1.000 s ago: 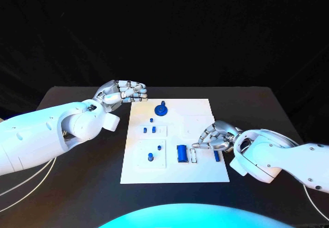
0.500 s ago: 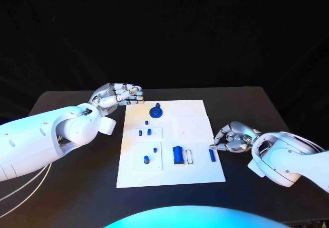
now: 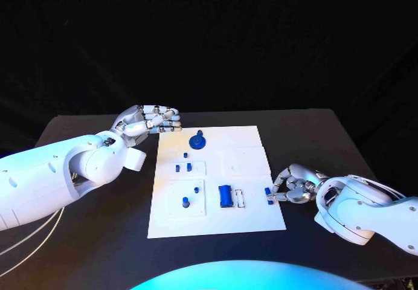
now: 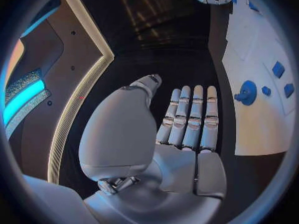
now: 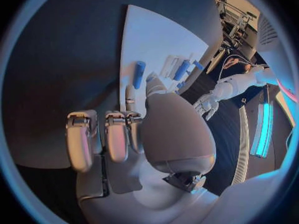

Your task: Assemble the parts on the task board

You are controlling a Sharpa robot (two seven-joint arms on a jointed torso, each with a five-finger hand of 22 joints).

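White task board (image 3: pixel 248 220), blue parts (image 3: pixel 226 196) scattered on it.

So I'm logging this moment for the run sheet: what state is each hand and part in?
Left hand: fingers nearly straight, holding nothing, beside the task board.
Right hand: at the board's right edge, touching the small blue bar.
Blue disc: lying untouched.

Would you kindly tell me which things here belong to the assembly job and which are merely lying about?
Belonging to the job:
white rectangular task board
round blue gear-like part
long blue bar-shaped part
small blue peg by the right robot hand

Lying about:
black table only; nothing else lies loose.
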